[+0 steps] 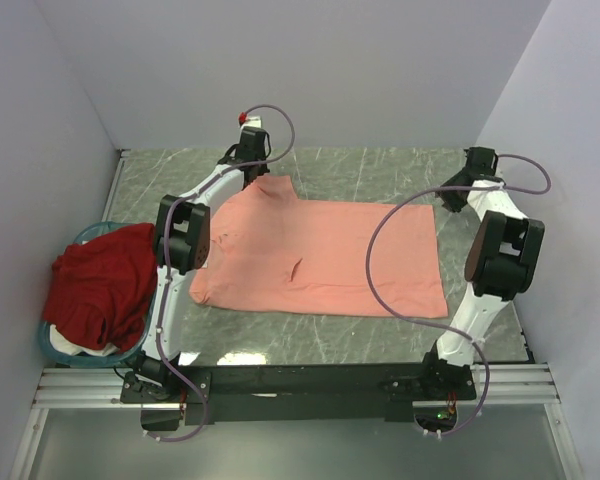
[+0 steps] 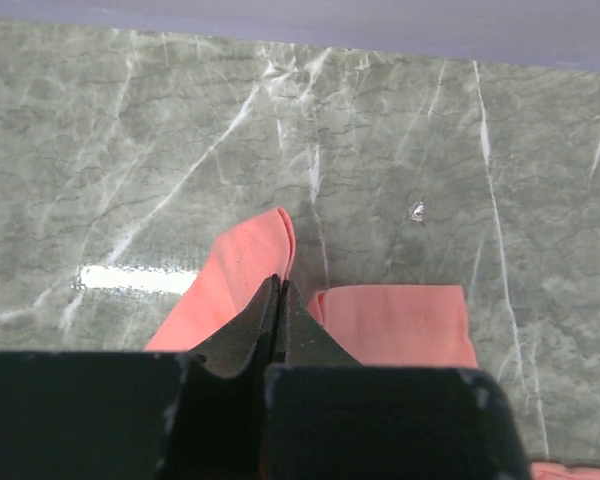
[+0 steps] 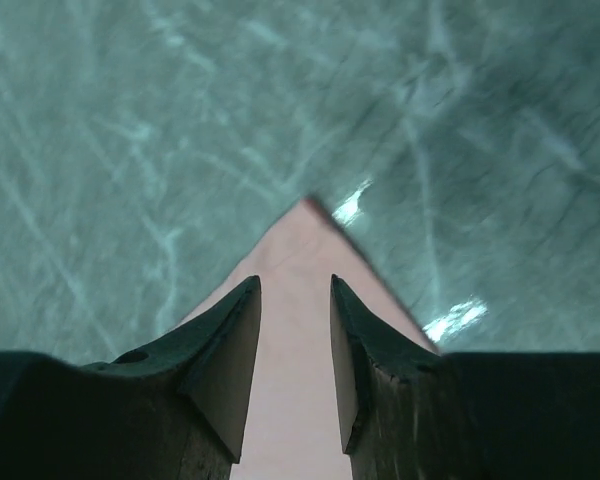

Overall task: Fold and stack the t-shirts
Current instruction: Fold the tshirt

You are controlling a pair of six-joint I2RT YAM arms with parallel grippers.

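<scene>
**Inspector:** Begin at the left. First item?

**Assessor:** The teal basket (image 1: pixel 92 231), at the left edge of the desk (image 1: pixel 360 170). The dark red t-shirt (image 1: pixel 100 285) lies heaped in it, crumpled and spilling over the rim. Not folded.

**Inspector:** Next, to the right of the basket?

**Assessor:** The left claw (image 2: pixel 280 290), beyond the basket and to its right. Its fingers are pressed together, pinching a raised fold of the salmon-pink t-shirt (image 1: pixel 330 260) at the far corner on the basket side.

**Inspector:** And that shirt itself?

**Assessor:** Spread fairly flat on the desk just right of the basket, with one small wrinkle near its middle. The left arm (image 1: pixel 185 235) hides whether it touches the basket.

**Inspector:** Farthest from the basket?

**Assessor:** The right claw (image 3: pixel 295 330), at the shirt's far corner on the side away from the basket. Its fingers are spread partway, one on either side of the pointed corner. The wrist view shows no pinch there yet.

**Inspector:** Handling judgement?

**Assessor:** Light, limp cotton, in my opinion. It will sag and drape and hold no shape. It is not fragile, but a thin pinch may slip or drag in a wrinkle. It is best taken at corners or hems. Both far corners should be lifted evenly so the cloth comes over as one sheet. The red shirt is bunched, so a hem or shoulder must be found before it can be laid out.
</scene>
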